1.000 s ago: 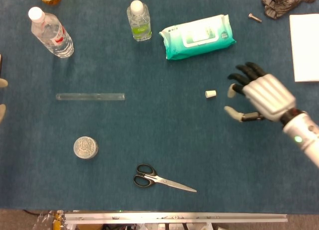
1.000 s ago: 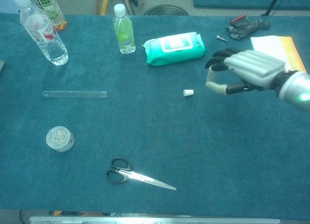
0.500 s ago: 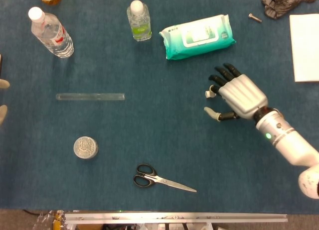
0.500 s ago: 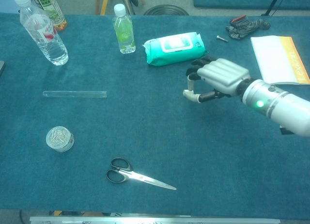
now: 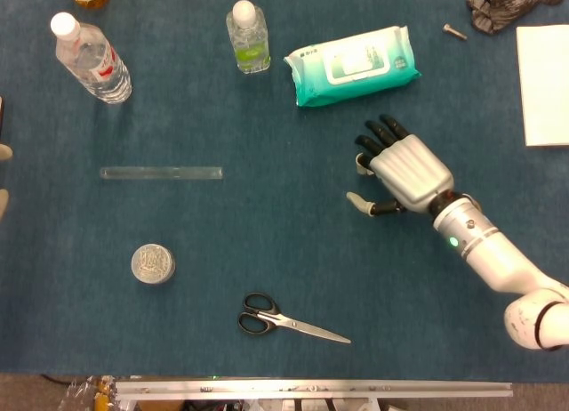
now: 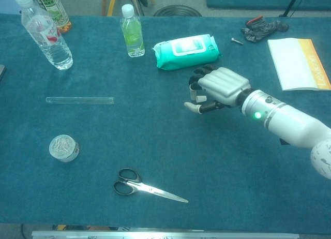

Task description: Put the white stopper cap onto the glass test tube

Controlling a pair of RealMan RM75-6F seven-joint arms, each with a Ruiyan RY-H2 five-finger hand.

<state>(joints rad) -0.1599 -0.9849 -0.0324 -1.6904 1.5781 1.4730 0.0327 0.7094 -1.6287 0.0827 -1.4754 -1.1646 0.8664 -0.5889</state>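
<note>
Shows the right robot hand reaching in from the right, palm down, low over the blue counter near its middle. Has its dark fingers pointing to the far left and spread a little, with the pale thumb stuck out on the near side. Places the white stopper cap right under that hand, peeking out in the chest view between the fingertips and the thumb; mostly hides it beneath the fingers in the head view. Cannot tell whether the cap is touched or merely covered, but the hand is not gripping it, just cupped above it.

Leaves the glass test tube lying flat on the counter well to the left of the hand, lengthwise from left to right, touching nothing.

Catches the left robot hand only as pale fingertips at the left edge of the head view; cannot tell whether open or closed.

Elsewhere on the counter:
- at the far left, a clear water bottle with a white lid;
- to its right, a small bottle with greenish contents;
- further right, a teal pack of wipes, just beyond the right hand;
- at the far right, a screw, a dark glove and a white booklet;
- near left, a round clear tub of cotton swabs;
- near middle, black-handled scissors, closed, tips to the right.
</note>
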